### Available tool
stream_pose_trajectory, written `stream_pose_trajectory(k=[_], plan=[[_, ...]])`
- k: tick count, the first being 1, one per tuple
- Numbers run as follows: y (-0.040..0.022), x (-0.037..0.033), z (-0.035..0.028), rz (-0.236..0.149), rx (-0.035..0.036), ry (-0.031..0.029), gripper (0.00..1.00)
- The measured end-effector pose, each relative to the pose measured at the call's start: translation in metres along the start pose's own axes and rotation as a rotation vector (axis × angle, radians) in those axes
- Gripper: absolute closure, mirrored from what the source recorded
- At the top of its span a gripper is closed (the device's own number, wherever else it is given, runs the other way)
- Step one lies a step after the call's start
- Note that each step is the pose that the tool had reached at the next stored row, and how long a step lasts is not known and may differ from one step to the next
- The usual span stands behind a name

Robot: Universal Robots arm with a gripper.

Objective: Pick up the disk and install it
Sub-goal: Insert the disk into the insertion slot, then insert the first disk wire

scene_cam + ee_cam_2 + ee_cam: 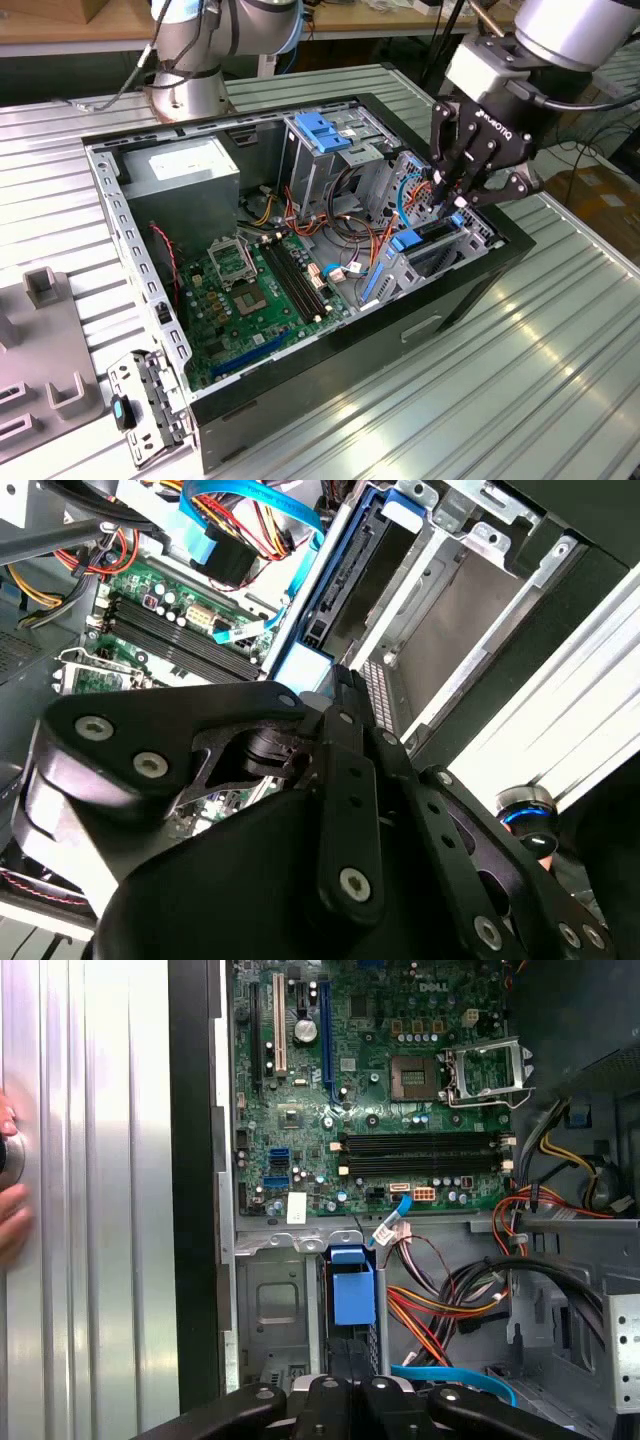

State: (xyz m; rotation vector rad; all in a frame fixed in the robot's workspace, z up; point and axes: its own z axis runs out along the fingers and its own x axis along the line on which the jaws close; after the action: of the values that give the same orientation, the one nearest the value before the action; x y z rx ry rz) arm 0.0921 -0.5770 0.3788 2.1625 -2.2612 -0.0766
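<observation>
OK, sweeping the exterior view from its left: grey fixture blocks (pixel 45 300) on the ribbed table (pixel 520 400), a loose metal bracket (pixel 150 405) just beside the open PC case (pixel 420 325), nothing there I need. Mid-case, motherboard (pixel 250 290) lies bare, cables bunched btwn it and the grey drive cage w/ its blue latch (pixel 325 130); I'm well apart from that. Over to the exterior view's right, that's where I am: the disk (pixel 408 241) is standing on edge in the bay at the case's front corner, blue frame uppermost. The second wrist view shows the disk (pixel 345 570) sunk well down btwn the bay's metal walls. Gripper (pixel 447 197) sits right above it, fingers drawn together, tips at the frame's blue tab. Pinching it or just pressing on it, can't tell. So pick-up looks done and insertion mostly done, imo. Whether it's fully seated or latched I can't confirm from here.
</observation>
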Motion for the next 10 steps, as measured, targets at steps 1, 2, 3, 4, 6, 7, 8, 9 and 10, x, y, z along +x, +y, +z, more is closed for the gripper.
stream_pose_trajectory(k=[1, 2, 3, 4, 6, 7, 8, 9, 10], plan=[[-0.0001, 0.0000, 0.0007, 0.000, 0.0008, 0.0001, 0.89], [-0.0002, 0.0000, 0.0007, 0.000, 0.0008, 0.0001, 0.89], [-0.0002, 0.0000, 0.0007, 0.000, 0.0008, 0.0001, 0.89], [-0.0002, 0.0000, 0.0007, 0.000, 0.0008, 0.0001, 0.89], [-0.0002, 0.0000, 0.0008, 0.000, 0.0008, 0.0001, 0.89], [-0.0002, 0.0000, 0.0008, 0.000, 0.0008, 0.0001, 0.89], [-0.0002, 0.0000, 0.0008, 0.000, 0.0008, 0.0001, 0.89], [-0.0002, 0.0000, 0.0008, 0.000, 0.0008, 0.0001, 0.89], [-0.0002, 0.0000, 0.0008, 0.000, 0.0008, 0.0001, 0.89]])
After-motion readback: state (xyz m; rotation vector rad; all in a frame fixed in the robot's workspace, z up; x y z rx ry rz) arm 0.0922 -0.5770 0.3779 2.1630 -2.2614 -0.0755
